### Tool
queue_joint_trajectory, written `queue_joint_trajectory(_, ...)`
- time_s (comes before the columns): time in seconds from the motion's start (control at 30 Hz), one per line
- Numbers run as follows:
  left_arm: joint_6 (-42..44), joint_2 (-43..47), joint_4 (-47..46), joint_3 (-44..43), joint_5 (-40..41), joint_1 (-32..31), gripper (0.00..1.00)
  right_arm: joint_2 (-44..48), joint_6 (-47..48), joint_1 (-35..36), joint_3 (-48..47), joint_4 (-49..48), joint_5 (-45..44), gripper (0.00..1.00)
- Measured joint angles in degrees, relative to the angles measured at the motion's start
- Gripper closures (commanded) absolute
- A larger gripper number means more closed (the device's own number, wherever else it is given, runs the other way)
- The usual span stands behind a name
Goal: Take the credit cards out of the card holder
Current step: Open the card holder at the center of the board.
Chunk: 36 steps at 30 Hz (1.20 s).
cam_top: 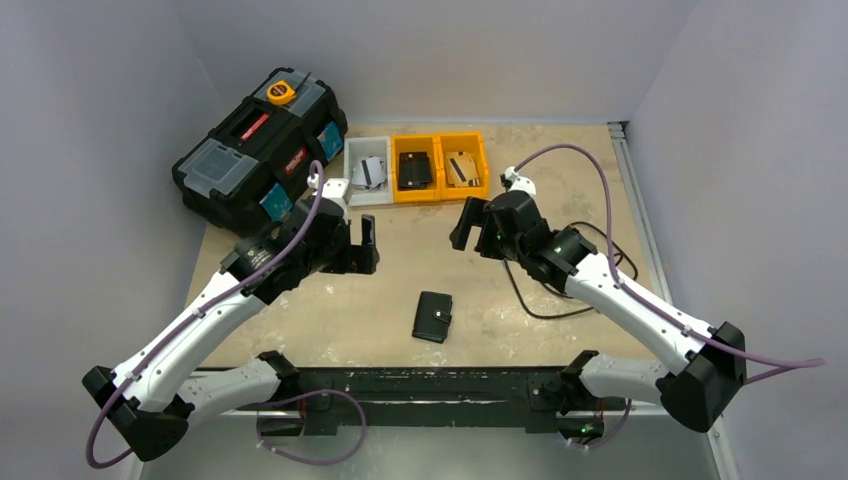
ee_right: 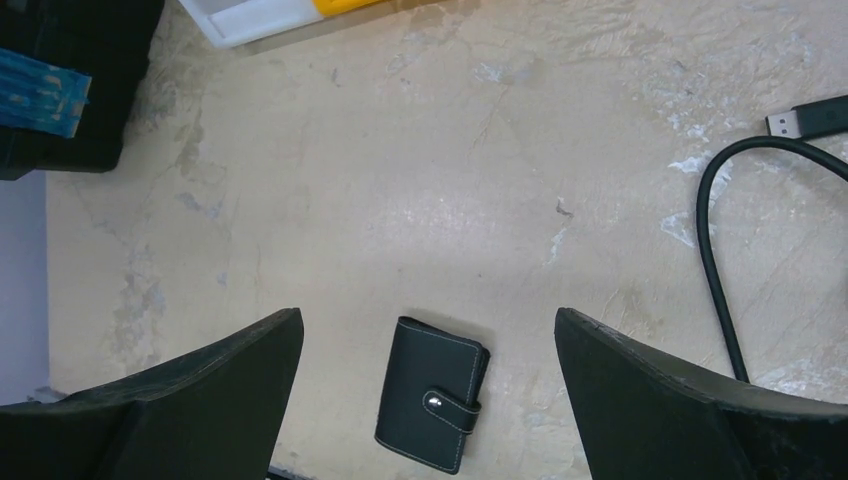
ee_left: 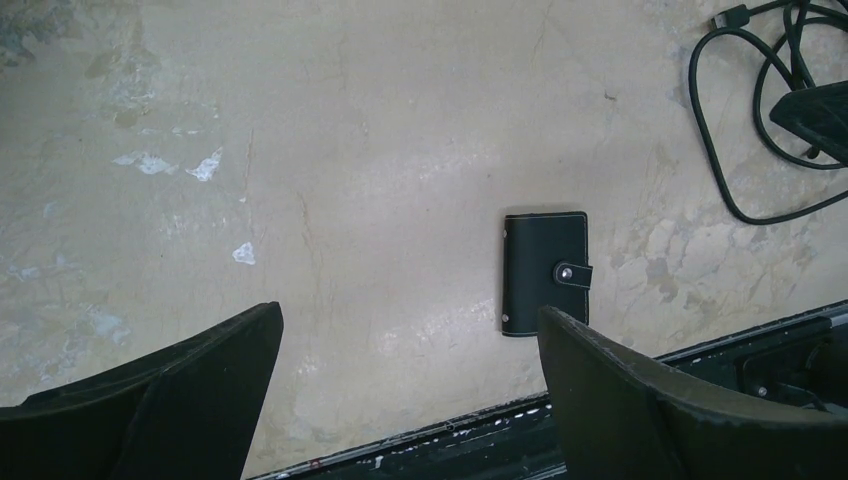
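Pale, scuffed table (cam_top: 400, 290), white walls round it. Left gripper (cam_top: 352, 240) hangs above the table, jaws wide apart, nothing in them. Right gripper (cam_top: 478, 228) is the same: jaws spread, holding nothing, facing the left one across a gap.

Card holder (cam_top: 433, 316) lies flat on the table, closed, snap tab fastened. It sits below that gap, on the arm-base side of both grippers, touching neither. The left wrist view puts it just beside that gripper's one finger, off centre. The right wrist view puts it between that gripper's two fingers, on the table under them.

Black cable (cam_top: 540, 300) loops on the table under the right gripper's arm. Beyond the left gripper: black toolbox (cam_top: 260, 150). Beyond both grippers: white bin (cam_top: 368, 172) and two orange bins (cam_top: 440, 167) in a row.
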<state>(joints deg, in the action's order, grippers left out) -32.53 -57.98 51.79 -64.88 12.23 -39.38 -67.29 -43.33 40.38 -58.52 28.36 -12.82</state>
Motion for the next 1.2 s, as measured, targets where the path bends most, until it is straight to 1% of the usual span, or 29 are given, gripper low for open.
queue_joint_trajectory(0.2,-0.09,0.09,-0.66,0.09,0.02,0.0,0.0,-0.5,-1.01,0.0,3.02,0.04,-2.58,0.01)
queue_joint_trajectory(0.47,-0.52,0.11,-1.62,0.61,1.2,0.0,0.0,-2.47,-0.48,0.66,3.02,1.44,-4.33,0.01)
queue_joint_trajectory(0.53,-0.9,0.11,-1.7,1.27,1.7,0.0,0.0,-3.67,-0.28,1.9,2.78,1.77,-4.83,0.02)
queue_joint_trajectory(0.7,-0.96,-0.2,-0.85,1.55,2.45,0.0,0.0,-7.32,-0.26,6.95,2.36,2.03,-5.75,0.07)
queue_joint_trajectory(0.77,-1.31,-1.07,0.04,1.55,2.91,0.02,0.0,-8.94,-0.57,9.53,2.36,2.01,-5.81,0.11)
queue_joint_trajectory(0.87,-2.01,-2.58,0.61,1.86,3.04,0.2,0.0,-12.04,-1.29,12.98,2.36,1.95,-5.79,0.21)
queue_joint_trajectory(0.93,-2.86,-2.95,0.61,2.69,2.97,0.48,0.0,-14.64,-1.88,15.08,2.36,1.84,-5.77,0.3)
queue_joint_trajectory(0.97,-3.15,-2.97,0.68,3.08,2.95,0.66,0.0,-15.93,-2.14,16.02,2.36,1.75,-5.77,0.39)
queue_joint_trajectory(1.0,-3.58,-2.99,0.76,3.56,2.89,0.79,0.0,-17.07,-2.47,16.85,2.36,1.73,-5.79,0.43)
queue_joint_trajectory(1.13,-4.83,-2.99,1.14,4.79,2.27,1.33,0.0,-20.57,-3.65,19.63,1.92,1.84,-6.38,0.47)
queue_joint_trajectory(1.2,-5.31,-3.02,1.16,5.16,1.73,1.53,0.0,-22.14,-4.09,20.92,1.07,2.23,-7.23,0.51)
